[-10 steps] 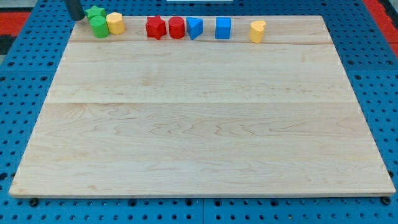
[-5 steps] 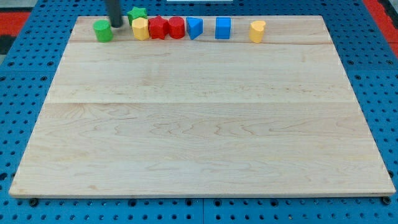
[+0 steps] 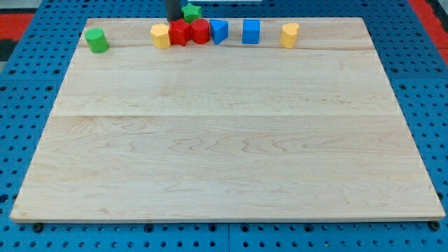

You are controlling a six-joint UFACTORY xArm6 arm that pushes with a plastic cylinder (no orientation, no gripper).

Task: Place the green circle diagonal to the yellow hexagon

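Far edge crowded: my tip (image 3: 173,19) sits between the yellow hexagon (image 3: 160,35) and the green star (image 3: 191,11).
Red star (image 3: 179,32), red cylinder (image 3: 200,31), two blue blocks (image 3: 219,31) and a yellow cylinder (image 3: 290,35) line up rightward. The green circle (image 3: 96,40) now stands alone far left; tip and star have slid right. No hand here, just a rod.

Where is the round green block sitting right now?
The green circle sits alone near the board's top-left corner in the camera view, apart from the yellow hexagon, its nearest neighbour, to the view's right.
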